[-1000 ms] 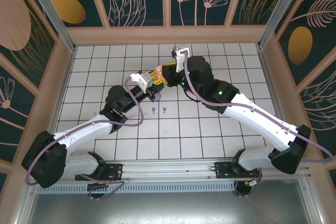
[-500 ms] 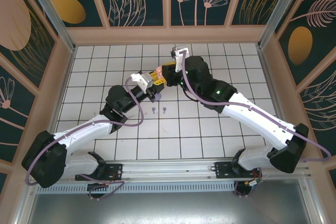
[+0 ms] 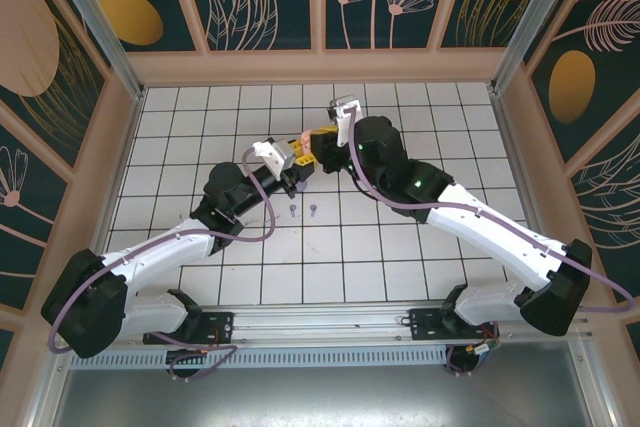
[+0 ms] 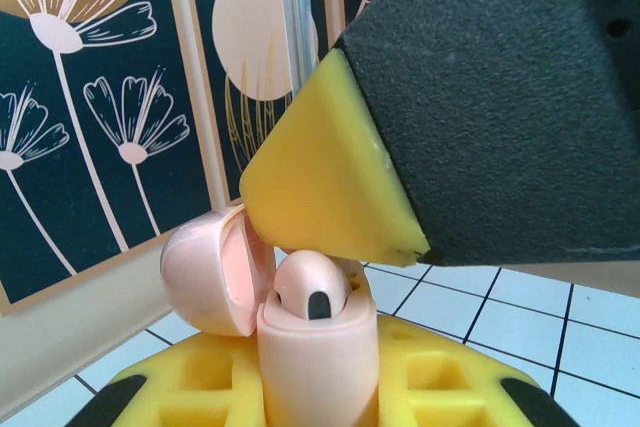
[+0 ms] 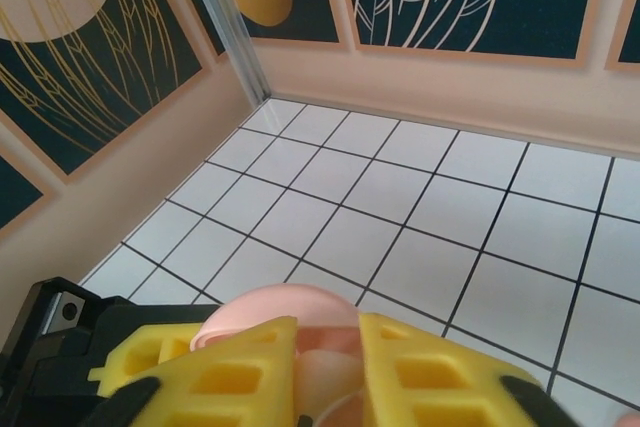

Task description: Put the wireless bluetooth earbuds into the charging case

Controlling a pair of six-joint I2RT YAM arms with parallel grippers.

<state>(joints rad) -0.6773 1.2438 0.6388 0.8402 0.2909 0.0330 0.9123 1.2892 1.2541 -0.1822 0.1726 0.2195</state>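
Where the left arm [image 3: 170,247] reaches in from the near-left corner toward the middle of the tiled table [image 3: 200,117], its wrist is raised above the surface. The left gripper [image 4: 318,382] is pinched onto a salmon-pink charging case [image 4: 318,342], with a yellow pad pressed against each side of the case body. The case stands upright between the pads and clear of the table. Its lid [image 4: 215,272] is hinged open and tipped back to the left in the left wrist view. One salmon-pink earbud [image 4: 311,289] sits in the mouth of the case, its rounded head and a dark oval mark showing above the rim.

On the tiles just in front of the left gripper, as seen from the top camera, lie one lilac earbud [image 3: 292,210] and, just to its right, a second lilac earbud [image 3: 313,210]. They lie apart from each other and from both arms.

Directly right of the case, the right gripper [image 5: 330,347] meets it from above. One yellow fingertip [image 4: 320,177] of that gripper rests at or just above the seated earbud; contact cannot be confirmed. In the right wrist view a narrow gap shows between the fingers, with pink plastic in it. I cannot tell whether the fingers are gripping it. The right arm [image 3: 480,222] extends back to the near-right corner.
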